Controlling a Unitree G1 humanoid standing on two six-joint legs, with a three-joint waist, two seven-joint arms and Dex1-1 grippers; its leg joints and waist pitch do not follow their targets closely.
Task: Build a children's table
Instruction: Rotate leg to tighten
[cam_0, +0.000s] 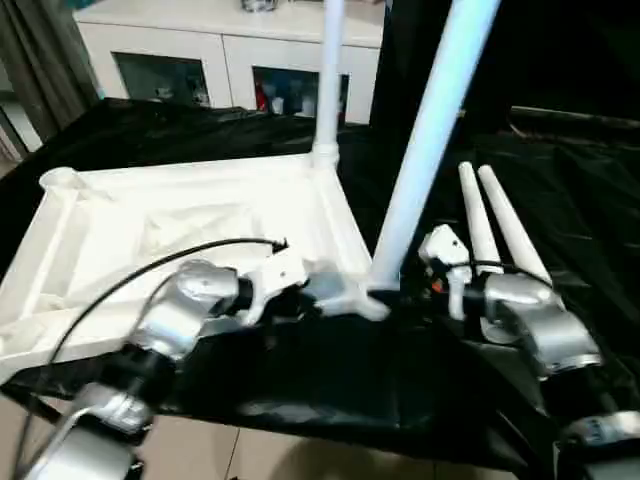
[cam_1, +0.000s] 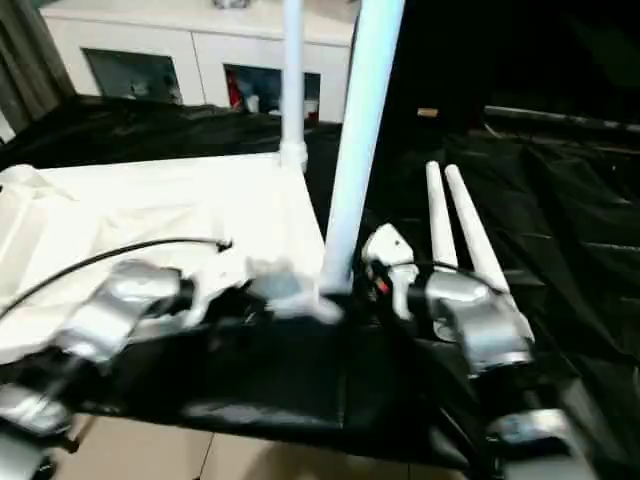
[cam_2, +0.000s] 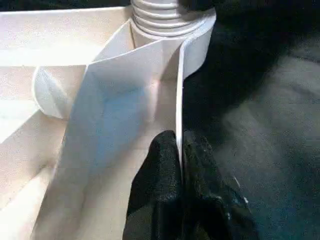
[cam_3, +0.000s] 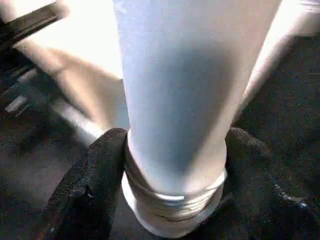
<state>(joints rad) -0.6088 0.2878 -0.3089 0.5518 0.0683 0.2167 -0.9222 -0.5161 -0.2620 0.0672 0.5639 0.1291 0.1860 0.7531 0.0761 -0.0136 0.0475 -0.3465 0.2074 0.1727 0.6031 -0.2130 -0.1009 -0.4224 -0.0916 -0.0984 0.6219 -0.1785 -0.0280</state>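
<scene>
Gripping near leg: right gripper; left gripper pinching tabletop rim.

Black-draped work table, spanning the scene. Lying on it at left, a white tabletop turned ribbed side up. At right, two loose white legs side by side.

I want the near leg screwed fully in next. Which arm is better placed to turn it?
Right. The right gripper already has its fingers around the near leg just above its threaded base, while the left gripper is pinched on the tabletop rim, steadying it.
</scene>
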